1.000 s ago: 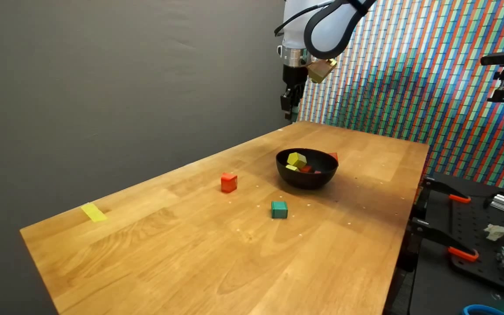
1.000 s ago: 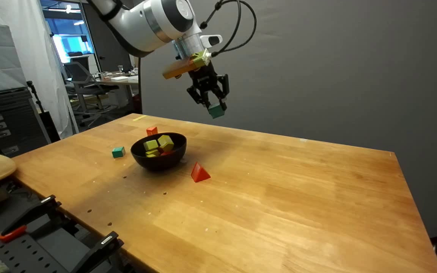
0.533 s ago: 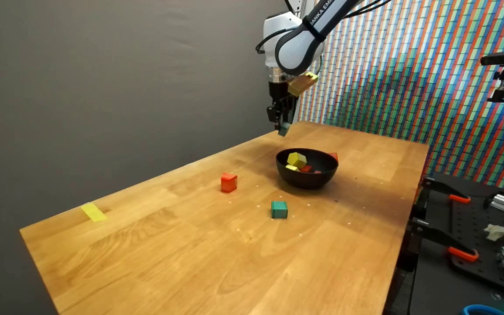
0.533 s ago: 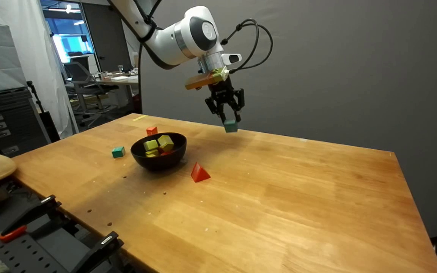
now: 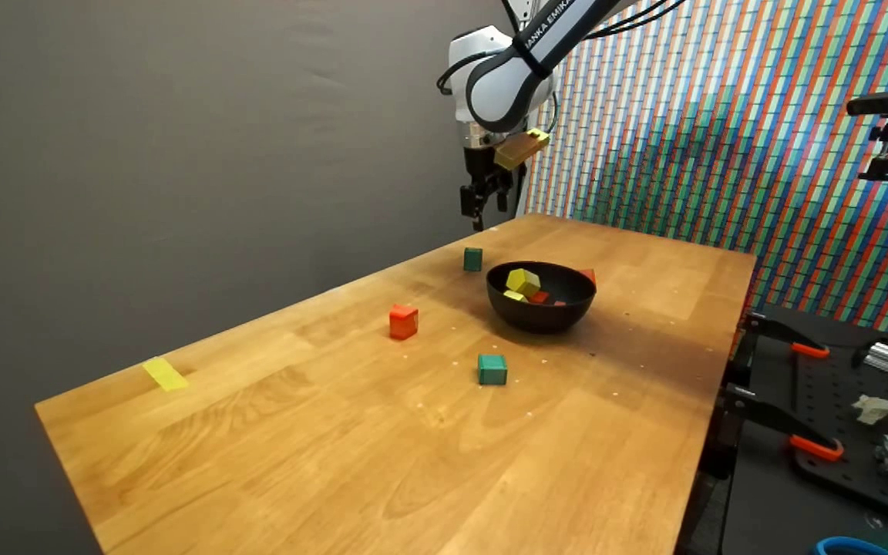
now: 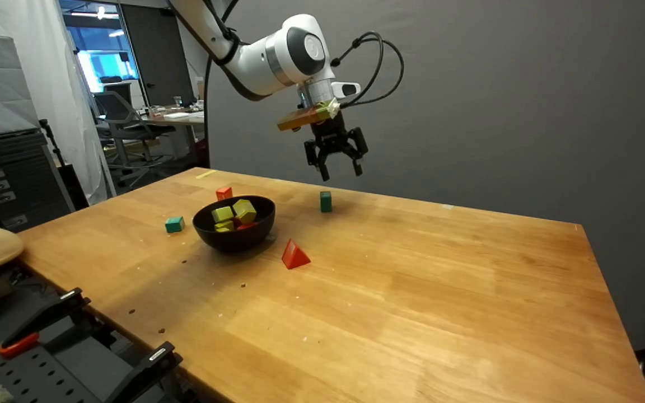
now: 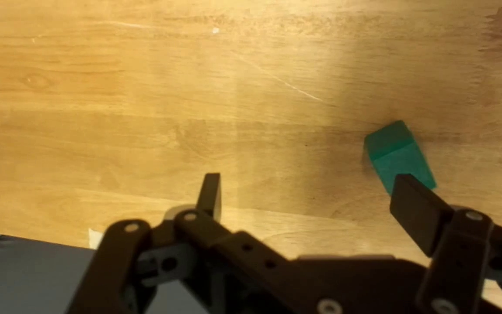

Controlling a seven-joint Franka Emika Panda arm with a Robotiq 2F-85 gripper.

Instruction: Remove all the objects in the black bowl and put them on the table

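My gripper (image 6: 342, 174) hangs above the back of the wooden table (image 6: 440, 308), jaws wide apart with nothing between them. Below it, a green block (image 7: 401, 157) stands on the tabletop, partly covered by a finger (image 7: 421, 213) in the wrist view. The black bowl (image 5: 541, 316) holds several yellow blocks (image 6: 244, 211) and some red (image 6: 247, 225) low inside; its floor is partly hidden. Outside the bowl lie another green block (image 5: 492, 370), an orange-red block (image 5: 403, 322) and a red pyramid (image 6: 295, 255), which the bowl mostly hides in an exterior view.
A flat yellow tape mark (image 5: 165, 374) is stuck near a table corner. Black clamps with orange parts (image 5: 787, 424) grip one long edge, beside a dark side surface (image 5: 768, 501). A grey wall (image 6: 496, 112) rises behind the opposite edge.
My gripper came down toward the table's back with the green block, then opened and let it go. The block now stands on the table, apart from the fingers. The bowl's contents look the same.
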